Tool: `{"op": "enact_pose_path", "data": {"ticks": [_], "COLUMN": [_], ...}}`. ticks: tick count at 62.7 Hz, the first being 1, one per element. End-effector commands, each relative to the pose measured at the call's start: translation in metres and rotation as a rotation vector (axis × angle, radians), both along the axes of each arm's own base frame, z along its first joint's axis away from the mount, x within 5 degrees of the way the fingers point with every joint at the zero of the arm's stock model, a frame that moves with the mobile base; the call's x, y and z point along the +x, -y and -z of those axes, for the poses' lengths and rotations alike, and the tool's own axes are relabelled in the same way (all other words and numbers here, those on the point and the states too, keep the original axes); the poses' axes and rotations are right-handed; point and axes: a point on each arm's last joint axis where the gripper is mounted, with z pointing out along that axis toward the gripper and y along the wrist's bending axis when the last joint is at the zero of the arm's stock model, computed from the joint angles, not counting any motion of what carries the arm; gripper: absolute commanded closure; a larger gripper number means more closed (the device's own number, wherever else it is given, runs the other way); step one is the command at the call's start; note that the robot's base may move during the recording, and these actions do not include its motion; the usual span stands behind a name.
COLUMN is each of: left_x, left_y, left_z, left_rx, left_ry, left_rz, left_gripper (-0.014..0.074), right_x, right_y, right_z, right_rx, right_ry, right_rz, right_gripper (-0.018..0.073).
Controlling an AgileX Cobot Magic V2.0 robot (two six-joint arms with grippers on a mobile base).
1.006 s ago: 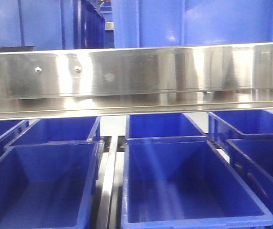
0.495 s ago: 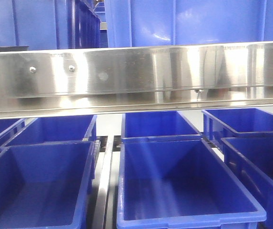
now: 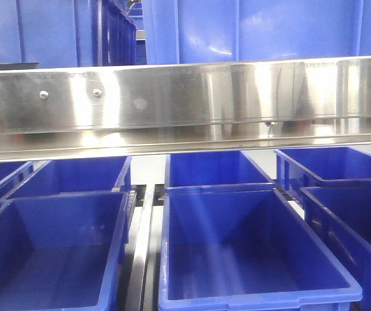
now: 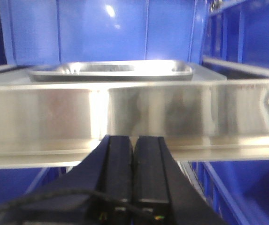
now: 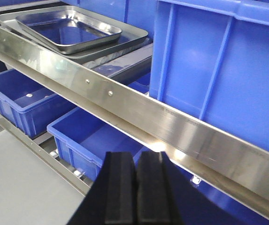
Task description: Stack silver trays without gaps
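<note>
Two silver trays lie on the upper shelf at the top left of the right wrist view. A smaller tray [image 5: 68,30] rests skewed inside a larger tray [image 5: 133,33]. My right gripper [image 5: 136,155] is shut and empty, low in front of the shelf rail [image 5: 139,105], below and a little to the right of the trays. In the left wrist view a silver tray [image 4: 111,70] sits on the shelf just behind the rail [image 4: 181,112]. My left gripper [image 4: 133,138] is shut and empty, below the rail's front edge. The front view shows a tray's dark edge at the far left, but no grippers.
A tall blue bin [image 5: 219,70] stands on the shelf right of the trays. Open blue bins [image 3: 237,246] [image 3: 49,253] fill the lower level under the long steel rail [image 3: 185,103]. Grey floor [image 5: 21,178] lies in front of the rack.
From a second ago to half a second ago the rail and bins slid slightly left in the front view. Since then nothing has visibly moved.
</note>
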Motion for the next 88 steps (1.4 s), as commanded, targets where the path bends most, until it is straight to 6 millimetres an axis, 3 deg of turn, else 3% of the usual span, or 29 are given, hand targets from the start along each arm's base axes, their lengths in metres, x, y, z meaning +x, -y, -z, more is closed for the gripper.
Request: {"op": "enact_pose_path", "data": {"ticks": [1, 33, 43, 52, 60, 75, 88], "left_x": [-0.002, -0.002, -0.002, -0.002, -0.002, -0.002, -0.002], "left_y": [-0.001, -0.001, -0.001, -0.001, -0.001, -0.001, -0.001], "left_z": [-0.01, -0.01, -0.01, -0.01, -0.01, -0.01, -0.01], "left_rx": [-0.01, -0.01, -0.01, -0.01, -0.01, -0.01, -0.01], "left_ry": [0.112, 0.112, 0.112, 0.112, 0.112, 0.112, 0.112], "left_rz": [-0.009, -0.009, -0.009, -0.009, -0.009, -0.009, -0.009], "left_gripper": [0.0644, 0.0644, 0.0644, 0.0644, 0.0644, 0.0644, 0.0644], "right_x": [-0.001, -0.001, -0.002, -0.011, -0.024, -0.042, -0.053], "right_y": [0.001, 0.002, 0.027, 0.062, 0.081, 0.097, 0.1], "right_z": [-0.018, -0.016, -0.005, 0.029, 0.066, 0.12, 0.151], "right_rx": [0.062, 0.05, 0.056, 0.049, 0.034, 0.064, 0.13], "right_ry": [0.095, 0.1, 0.114, 0.165, 0.2, 0.26, 0.373], "right_rz": [-0.009, -0.008, 0.118, 0.309, 0.437, 0.607, 0.644], "right_gripper": [0.0509, 0.0509, 0.0509, 0.0509, 0.0509, 0.0509, 0.0509]}}
